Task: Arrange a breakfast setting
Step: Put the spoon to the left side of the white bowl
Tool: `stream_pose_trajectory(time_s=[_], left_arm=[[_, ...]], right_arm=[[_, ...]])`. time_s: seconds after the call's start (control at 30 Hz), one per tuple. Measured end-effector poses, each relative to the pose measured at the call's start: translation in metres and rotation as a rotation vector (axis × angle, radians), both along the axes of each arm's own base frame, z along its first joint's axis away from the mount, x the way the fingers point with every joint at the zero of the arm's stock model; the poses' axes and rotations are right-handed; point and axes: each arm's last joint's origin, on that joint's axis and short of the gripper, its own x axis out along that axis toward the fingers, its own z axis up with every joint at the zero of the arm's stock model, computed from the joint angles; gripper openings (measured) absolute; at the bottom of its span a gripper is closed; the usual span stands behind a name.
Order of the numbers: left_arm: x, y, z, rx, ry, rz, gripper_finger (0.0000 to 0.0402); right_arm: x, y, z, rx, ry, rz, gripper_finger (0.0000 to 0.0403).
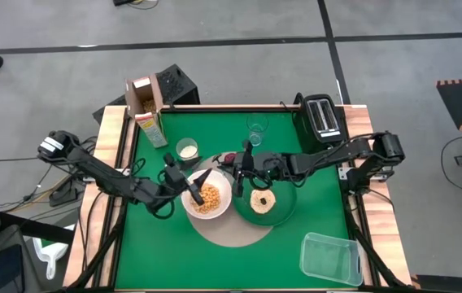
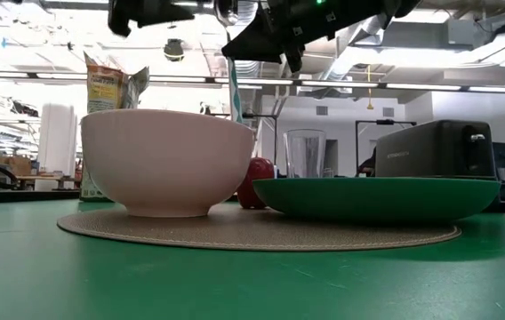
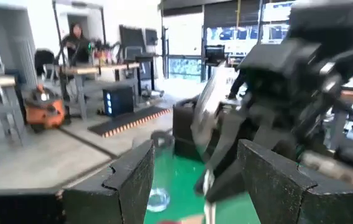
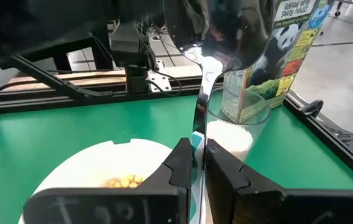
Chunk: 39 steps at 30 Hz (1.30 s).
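High view, left to right: left gripper [image 1: 172, 172] hangs with fingers spread and empty, right beside the white round bowl [image 1: 207, 196] of cereal. The right gripper [image 1: 246, 162] pinches the metal spoon [image 4: 205, 87] by its handle, bowl end up, above the gap between that bowl and the larger green plate [image 1: 282, 205] holding the round bread [image 1: 263, 200]. My worry is that the thin handle could swivel or slip, dropping into the cereal or clipping the rim. Room is tight, with the white cup [image 1: 187, 149] and clear glass [image 1: 256, 129] just beyond the fingers; the round tan mat [image 1: 229, 230] has bare space in front.
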Motion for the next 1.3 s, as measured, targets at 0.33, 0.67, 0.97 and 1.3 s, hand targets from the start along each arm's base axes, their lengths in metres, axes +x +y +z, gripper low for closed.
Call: stream_pose_trajectory(time_s=[0.33, 0.67, 0.97, 1.3], left_arm=[[0.020, 0.005, 0.036, 0.086, 0.174, 0.043, 0.0217], [0.030, 0.026, 0.036, 0.039, 0.180, 0.001, 0.0217], [0.033, 0.032, 0.033, 0.053, 0.206, 0.002, 0.0119], [0.034, 0.031, 0.034, 0.075, 0.217, -0.050, 0.0008]], right_arm=[[0.000, 0.000, 0.000, 0.000, 0.000, 0.000, 0.0050], [0.000, 0.000, 0.000, -0.004, 0.001, 0.001, 0.0050], [0.000, 0.000, 0.000, -0.004, 0.003, 0.001, 0.0052], [0.000, 0.000, 0.000, 0.001, -0.002, 0.001, 0.0066]])
